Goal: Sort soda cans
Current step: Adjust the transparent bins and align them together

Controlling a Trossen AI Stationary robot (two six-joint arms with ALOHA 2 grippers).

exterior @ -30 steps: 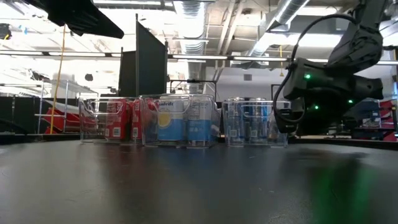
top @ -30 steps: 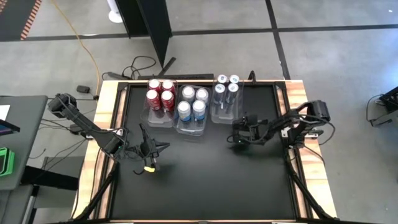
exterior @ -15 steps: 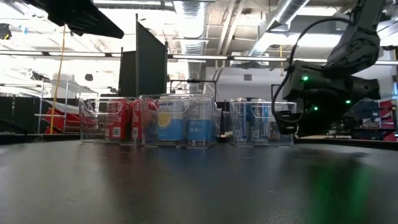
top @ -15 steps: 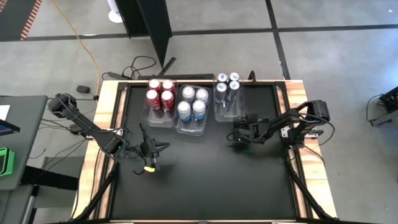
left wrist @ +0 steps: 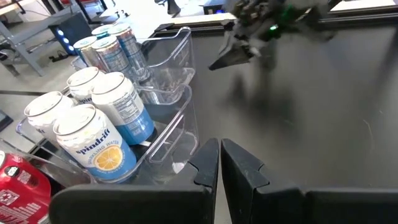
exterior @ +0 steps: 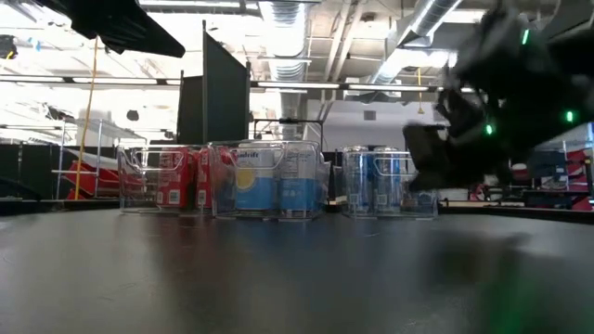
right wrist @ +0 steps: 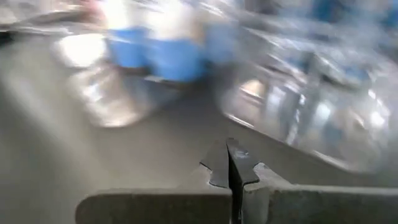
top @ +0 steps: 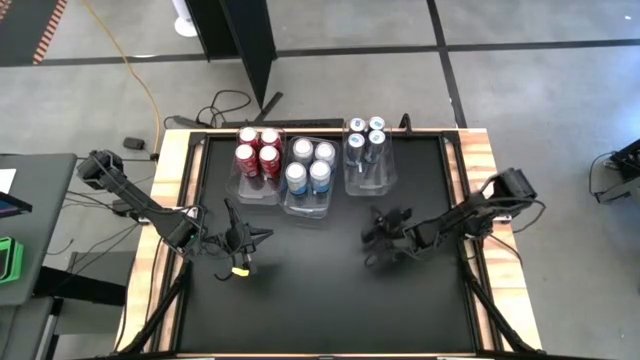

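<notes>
Three clear bins stand side by side at the table's far edge, each holding upright soda cans. The red cans [top: 257, 150] fill the left bin, the silver-white and light blue cans [top: 310, 165] [left wrist: 93, 124] the middle one, and the slim dark blue cans [top: 365, 138] [left wrist: 115, 43] the right one. My left gripper [top: 243, 240] [left wrist: 219, 165] is shut and sits near the table's left side, short of the bins. My right gripper [top: 378, 240] [right wrist: 229, 165] is also shut, hovers blurred over the table's middle right, and holds nothing.
The black table [top: 320, 310] has wooden rails along its left and right sides [top: 170, 170]. The right bin's near half [top: 366, 180] holds no cans. The low view shows the bins in a row [exterior: 278, 181] with the blurred right arm [exterior: 483, 121] before them.
The right bin with the dark blue cans slid a little along the table while my right gripper stood at its near end. My right gripper then drew quickly away from that bin toward the table's near edge. The left arm stayed still.
</notes>
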